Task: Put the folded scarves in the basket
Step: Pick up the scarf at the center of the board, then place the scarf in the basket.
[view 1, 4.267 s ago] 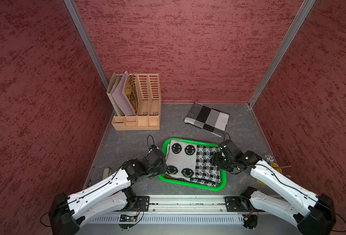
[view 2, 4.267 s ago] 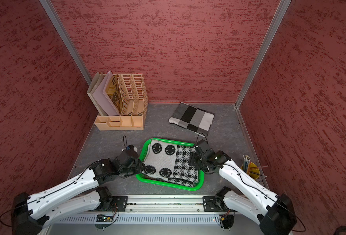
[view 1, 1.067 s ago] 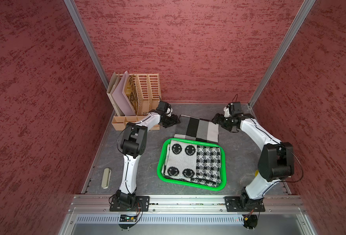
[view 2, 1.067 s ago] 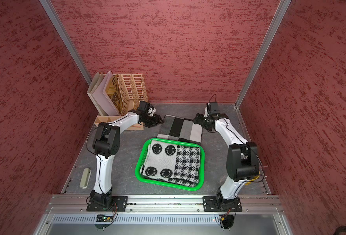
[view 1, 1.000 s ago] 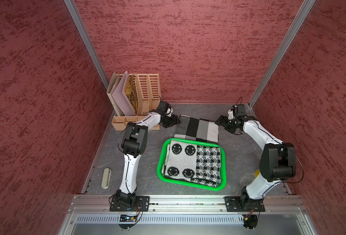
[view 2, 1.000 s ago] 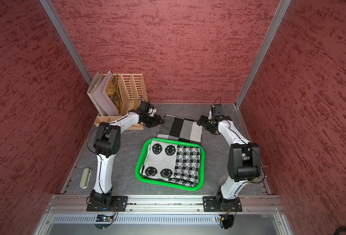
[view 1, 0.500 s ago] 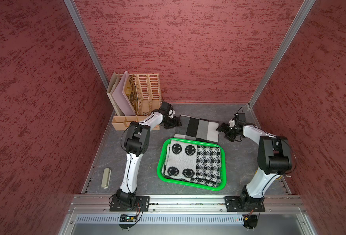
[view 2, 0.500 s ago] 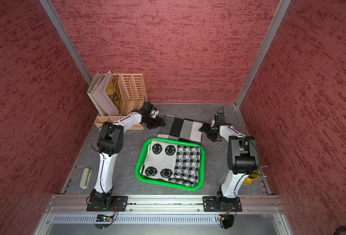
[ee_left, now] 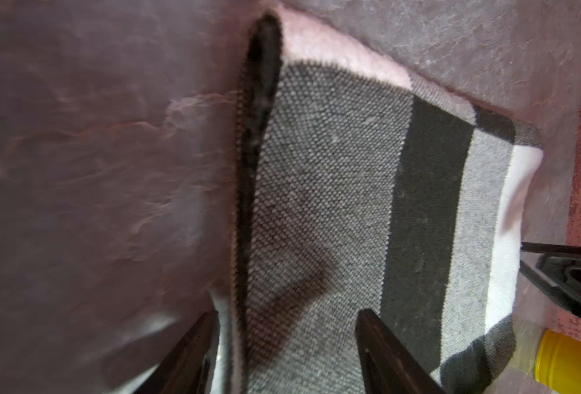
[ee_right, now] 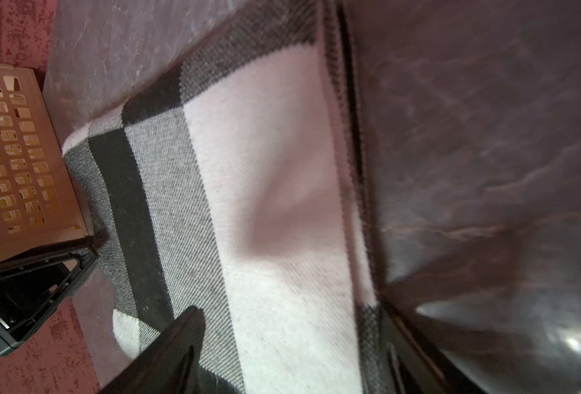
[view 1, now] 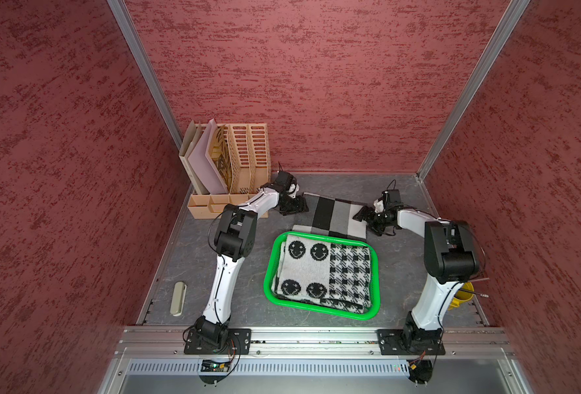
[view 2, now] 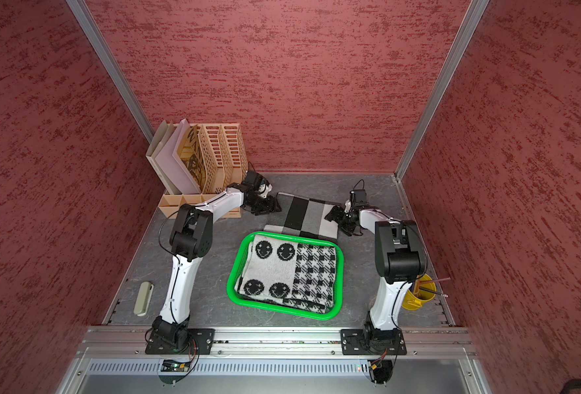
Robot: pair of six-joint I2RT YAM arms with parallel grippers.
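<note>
Two scarves are seen on the grey table (view 1: 401,273): a smiley and houndstooth one already lies inside the green basket (view 1: 374,273), and a striped folded scarf (view 1: 330,216) lies flat on the table just behind the basket's far rim, between the two arms. The tan file organizer (view 1: 244,157) stands further to the left and is not involved. The long axis of the striped scarf runs across the table from one arm to the other, so each short end is faced by one gripper. The left gripper (view 1: 295,206) is placed at the scarf's left end and the right gripper (view 1: 367,218) at its right end; both are about equally near, and neither has an advantage. In the left wrist view the left fingers (ee_left: 384,348) are spread apart, with the folded edge of the cloth between them, but they are not yet pressed on it. In the right wrist view the right fingers (ee_right: 176,341) are also spread wide over the white stripe at the edge. It is judged that both jaws must be closed on the ends before the scarf can be lifted toward the basket, which lies on the near side of it.
</note>
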